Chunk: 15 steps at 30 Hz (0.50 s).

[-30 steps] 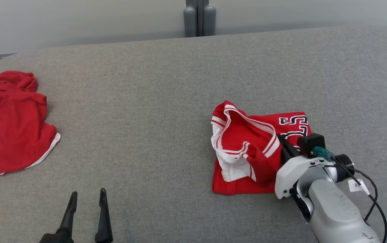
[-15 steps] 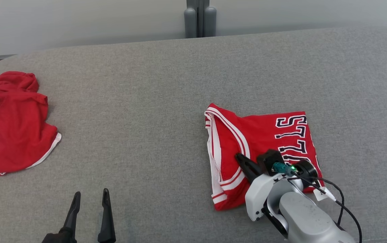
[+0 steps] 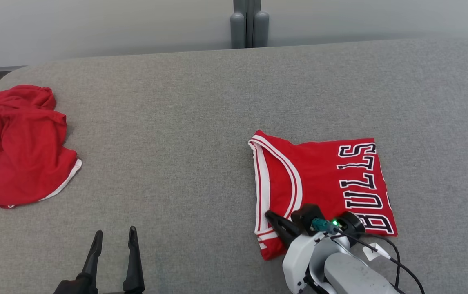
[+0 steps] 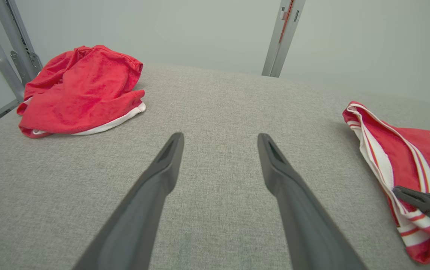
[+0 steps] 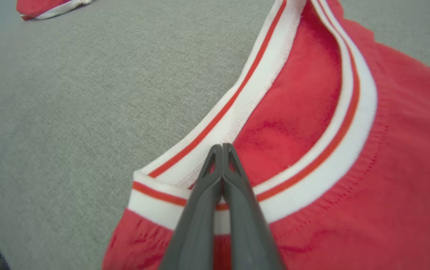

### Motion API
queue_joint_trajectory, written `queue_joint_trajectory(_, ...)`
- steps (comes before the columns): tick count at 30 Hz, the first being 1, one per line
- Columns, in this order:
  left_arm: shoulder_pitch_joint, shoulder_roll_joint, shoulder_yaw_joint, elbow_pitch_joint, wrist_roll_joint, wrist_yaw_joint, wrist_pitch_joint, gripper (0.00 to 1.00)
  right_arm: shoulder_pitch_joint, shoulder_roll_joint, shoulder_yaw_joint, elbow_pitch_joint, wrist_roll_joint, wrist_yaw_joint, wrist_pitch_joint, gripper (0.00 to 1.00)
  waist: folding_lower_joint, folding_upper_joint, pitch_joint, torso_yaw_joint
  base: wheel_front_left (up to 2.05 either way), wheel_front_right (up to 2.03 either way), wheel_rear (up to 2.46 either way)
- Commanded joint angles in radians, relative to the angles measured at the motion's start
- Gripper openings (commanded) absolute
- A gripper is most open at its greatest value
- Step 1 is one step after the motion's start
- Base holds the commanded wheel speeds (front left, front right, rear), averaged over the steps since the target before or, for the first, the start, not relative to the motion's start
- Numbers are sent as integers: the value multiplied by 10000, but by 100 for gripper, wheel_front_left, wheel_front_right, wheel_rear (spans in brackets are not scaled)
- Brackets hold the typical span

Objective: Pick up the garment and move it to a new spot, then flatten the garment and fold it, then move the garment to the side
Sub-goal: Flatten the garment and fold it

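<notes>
Garment (image 3: 319,179), a folded red jersey, lies flat on the right of the grey surface (image 3: 177,143). The right gripper (image 3: 270,215) sits over its near-left striped corner, fingers pressed together. The left gripper (image 3: 114,234) hovers well apart from it, fingers spread.

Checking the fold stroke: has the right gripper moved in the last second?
Yes. Against the grey post, the right gripper has swept left and toward the robot across the jersey.
</notes>
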Motion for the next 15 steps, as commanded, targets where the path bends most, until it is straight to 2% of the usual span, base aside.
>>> queue_joint_trajectory(1, -109, 18, 13, 31, -72, 25, -31, 100, 89, -14, 151, 26, 144, -15, -20, 0, 0, 0, -83, 35, 0, 0, 0)
queue_joint_trajectory(7, 26, 18, 124, 85, 2, 18, -31, 100, 199, -18, 617, -273, 672, -17, -24, 0, 0, 0, -367, -49, 0, 0, 0)
queue_joint_trajectory(10, 64, 18, 174, 77, 48, -8, -31, 100, 235, -23, 317, -645, 720, -15, -25, 0, 0, 0, -513, -170, 0, 0, 0)
queue_joint_trajectory(13, 125, 18, 246, 53, 74, -4, -31, 100, 405, -21, -471, -1234, 438, -15, -26, 0, 0, 0, -660, -312, 0, 0, 0)
queue_joint_trajectory(14, 137, 18, 278, 42, 67, 5, -31, 100, 568, -69, -824, -1527, 318, -15, -26, 16, 0, 0, -704, -377, 0, 0, 0)
queue_joint_trajectory(15, 148, 18, 329, 25, 74, 6, -31, 100, 735, -180, -1212, -1852, 143, -15, -26, 42, 0, 0, -764, -456, 0, 0, 0)
